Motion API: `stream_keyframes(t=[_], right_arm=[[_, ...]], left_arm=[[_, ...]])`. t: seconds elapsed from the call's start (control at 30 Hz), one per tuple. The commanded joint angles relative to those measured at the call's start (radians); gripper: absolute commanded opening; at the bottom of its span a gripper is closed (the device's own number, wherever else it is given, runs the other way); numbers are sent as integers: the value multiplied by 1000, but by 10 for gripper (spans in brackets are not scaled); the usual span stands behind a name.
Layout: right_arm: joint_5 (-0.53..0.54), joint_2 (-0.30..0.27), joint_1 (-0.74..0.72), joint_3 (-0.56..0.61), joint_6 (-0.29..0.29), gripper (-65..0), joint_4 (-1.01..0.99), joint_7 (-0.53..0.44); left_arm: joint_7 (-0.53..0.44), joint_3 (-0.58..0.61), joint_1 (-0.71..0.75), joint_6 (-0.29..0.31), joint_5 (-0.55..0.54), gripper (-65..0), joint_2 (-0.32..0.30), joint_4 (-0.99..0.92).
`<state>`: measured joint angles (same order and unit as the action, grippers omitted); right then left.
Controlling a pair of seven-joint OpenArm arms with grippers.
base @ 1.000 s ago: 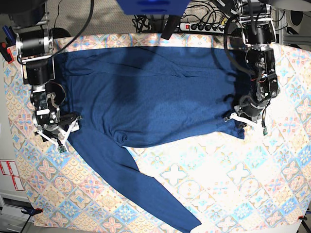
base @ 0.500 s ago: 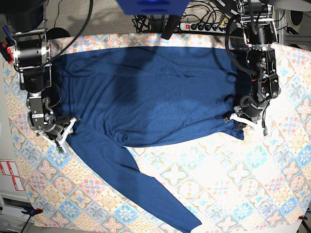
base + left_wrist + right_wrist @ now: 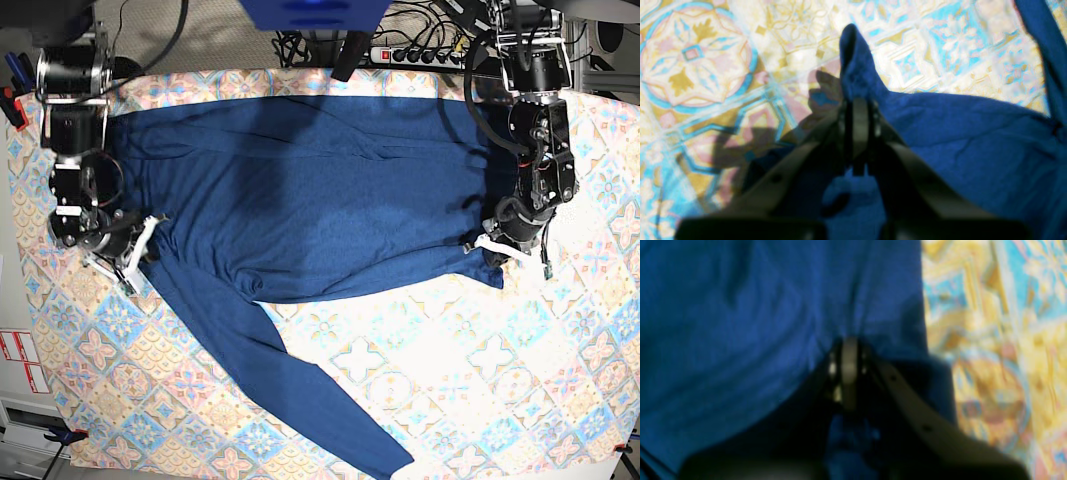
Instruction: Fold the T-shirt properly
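The left gripper (image 3: 857,110) has its jaws closed on a pinch of the T-shirt (image 3: 310,190) at the hem corner, a peak of cloth standing just beyond the tips. The right gripper (image 3: 848,353) has its jaws shut on fabric near the shoulder edge, creases running into the tips. Between the two, the body lies spread flat on the patterned counter (image 3: 480,360), and one long sleeve (image 3: 290,390) trails away diagonally. Judging by this, one side is folded in with its sleeve; the other sleeve and side remain.

T-shirt (image 3: 300,190): soft matt knit cloth; tablecloth (image 3: 500,380): smooth patterned.
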<state>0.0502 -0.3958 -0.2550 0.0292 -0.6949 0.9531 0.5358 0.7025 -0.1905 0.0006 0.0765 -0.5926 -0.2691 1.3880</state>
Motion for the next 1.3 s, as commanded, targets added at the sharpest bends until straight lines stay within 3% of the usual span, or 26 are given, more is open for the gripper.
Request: stream_keyframes(t=[0.0, 0.43, 0.63, 0.83, 0.93, 1.13, 1.27], right_arm=[[21, -15, -14, -15, -3, -646, 60, -16], [24, -13, 141, -54, -3, -646, 461, 166], [24, -13, 263, -147, -3, -646, 634, 209], [24, -15, 351, -170, -3, -646, 677, 211], [24, -15, 382, -203, -3, -646, 679, 209], [21, -13, 352, -217, -3, -640, 650, 208], [21, -7, 250, -216, -3, -551, 580, 220]], left_arm=[[-14, -4, -6, 6, -16, -650, -20, 20], [-14, -4, 25, 6, -71, -650, -42, 20], [-16, -5, 89, 6, -69, -650, -55, 146], [-16, -7, 152, 6, -69, -650, -95, 227], [-16, -68, 195, 6, -69, -650, -97, 261], [-16, -86, 210, 6, -68, -650, -97, 261], [-16, -82, 204, 6, -68, -650, -91, 261]])
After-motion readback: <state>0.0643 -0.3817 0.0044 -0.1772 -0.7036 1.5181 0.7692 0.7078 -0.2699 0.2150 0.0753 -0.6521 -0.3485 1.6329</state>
